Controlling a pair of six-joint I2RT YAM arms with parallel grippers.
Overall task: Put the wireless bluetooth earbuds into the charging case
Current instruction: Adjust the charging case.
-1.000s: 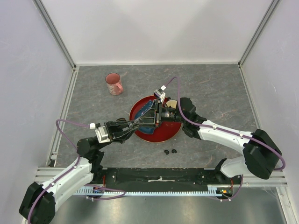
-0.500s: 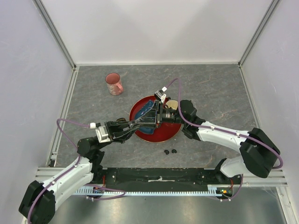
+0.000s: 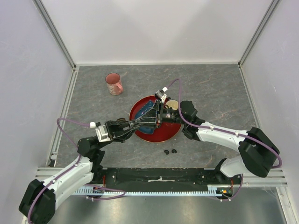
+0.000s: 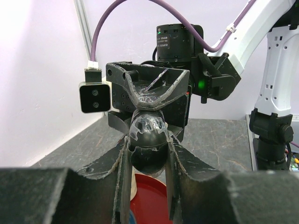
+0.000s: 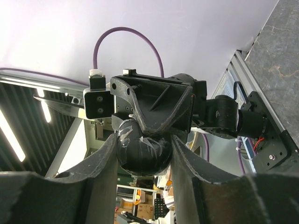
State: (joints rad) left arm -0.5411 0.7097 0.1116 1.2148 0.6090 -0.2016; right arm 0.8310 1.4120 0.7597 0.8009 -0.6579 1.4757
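Observation:
A black oval charging case (image 4: 148,140), wrapped in clear tape, is held in the air between both grippers. My left gripper (image 4: 148,156) is shut on it from one side. My right gripper (image 5: 142,161) is shut on the same case (image 5: 142,149) from the opposite side. In the top view the two grippers, left (image 3: 149,119) and right (image 3: 157,116), meet tip to tip above the red plate (image 3: 164,134), and the case is hidden between them. Two tiny black earbuds (image 3: 167,151) (image 3: 174,150) lie on the table in front of the plate.
A pink cup (image 3: 113,84) stands at the back left. A blue object (image 3: 145,108) lies on the plate's left side. A beige round object (image 3: 172,103) sits at the plate's back edge, under the right wrist. White walls enclose the table.
The right wrist has shifted very slightly. Both grippers stay joined on the case above the plate. The earbuds have not moved.

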